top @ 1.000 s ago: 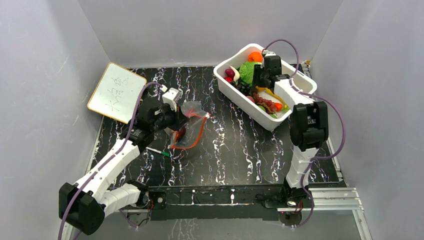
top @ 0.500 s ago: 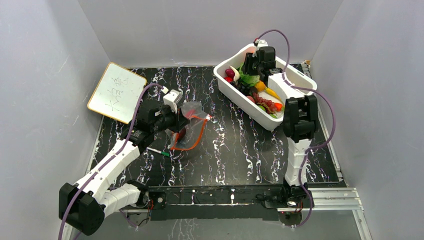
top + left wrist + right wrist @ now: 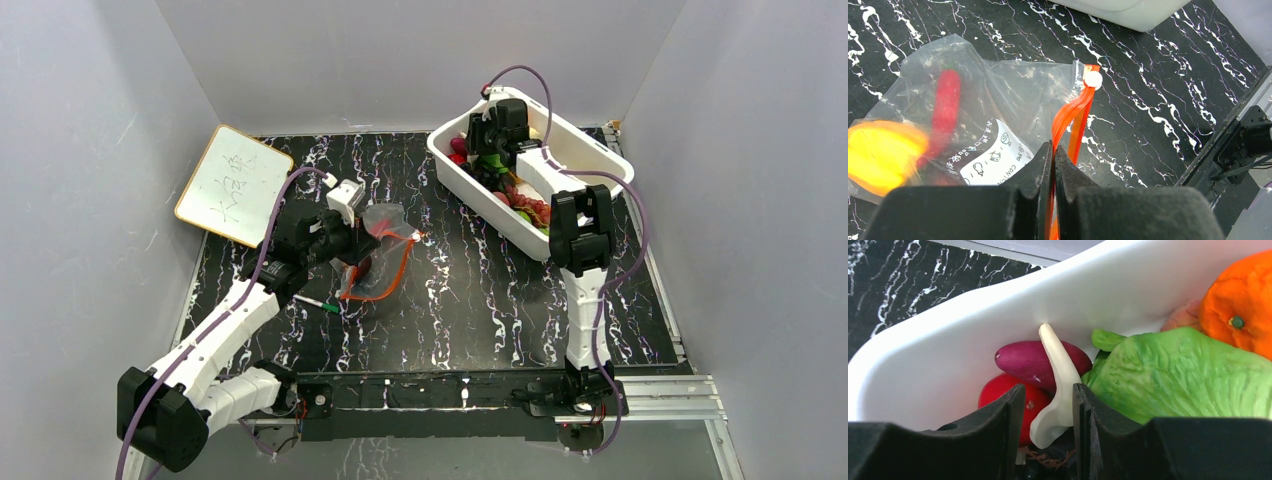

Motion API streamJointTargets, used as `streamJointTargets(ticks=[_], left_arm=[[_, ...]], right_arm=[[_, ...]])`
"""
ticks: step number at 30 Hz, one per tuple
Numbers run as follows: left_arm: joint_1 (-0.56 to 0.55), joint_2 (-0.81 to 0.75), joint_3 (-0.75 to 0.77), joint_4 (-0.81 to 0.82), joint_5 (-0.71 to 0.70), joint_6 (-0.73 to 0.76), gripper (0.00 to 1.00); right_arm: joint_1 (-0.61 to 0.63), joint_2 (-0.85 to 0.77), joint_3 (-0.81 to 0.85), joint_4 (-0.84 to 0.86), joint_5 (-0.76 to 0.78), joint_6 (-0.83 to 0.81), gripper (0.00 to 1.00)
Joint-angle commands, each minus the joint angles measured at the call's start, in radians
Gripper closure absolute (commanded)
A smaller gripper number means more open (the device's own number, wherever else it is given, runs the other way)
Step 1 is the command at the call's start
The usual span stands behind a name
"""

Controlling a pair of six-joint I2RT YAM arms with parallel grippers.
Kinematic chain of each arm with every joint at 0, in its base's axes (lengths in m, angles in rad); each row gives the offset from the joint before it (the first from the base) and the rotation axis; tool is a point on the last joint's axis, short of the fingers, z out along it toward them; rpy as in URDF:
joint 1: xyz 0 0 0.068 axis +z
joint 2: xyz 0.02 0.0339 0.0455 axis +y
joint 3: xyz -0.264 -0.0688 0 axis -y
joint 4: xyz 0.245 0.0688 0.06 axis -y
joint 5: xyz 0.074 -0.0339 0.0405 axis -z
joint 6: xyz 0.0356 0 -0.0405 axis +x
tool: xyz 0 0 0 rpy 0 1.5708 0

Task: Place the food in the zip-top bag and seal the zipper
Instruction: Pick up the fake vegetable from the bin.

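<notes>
While holding the zipper [image 3: 1075, 112] in the clenched left hand [image 3: 1053, 148], pinch the slick, rigid white piece [image 3: 1060, 375] mid-body; right hand [image 3: 1048, 388] grip unclear.

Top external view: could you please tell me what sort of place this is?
Probably a robot lab test cell: plain grey walls box in a marbled black table, and a white tub holds toy food.

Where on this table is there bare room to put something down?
Bare table between the zip-top bag and the white tub, running on to the near edge. Crowded: the tub, full of food with the right tool in it, and the left side, with whiteboard, pen and bag.
</notes>
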Motion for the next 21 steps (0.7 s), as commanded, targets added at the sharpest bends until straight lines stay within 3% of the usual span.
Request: streamJointTargets(ticks=[1,12,21], left_arm=[[-0.007,-0.037,0.000,0.022,0.021,0.007,1.00],[-0.007,-0.040,-0.001,0.024,0.025,0.010,1.00],[-0.007,-0.047,0.000,0.020,0.021,0.013,1.00]], right_arm=[[0.017,0.032,0.060,0.064,0.038,-0.130,0.62],[0.035,0.042,0.069,0.043,0.118,-0.230,0.65],[0.039,0.096,0.124,0.024,0.175,-0.272,0.56]])
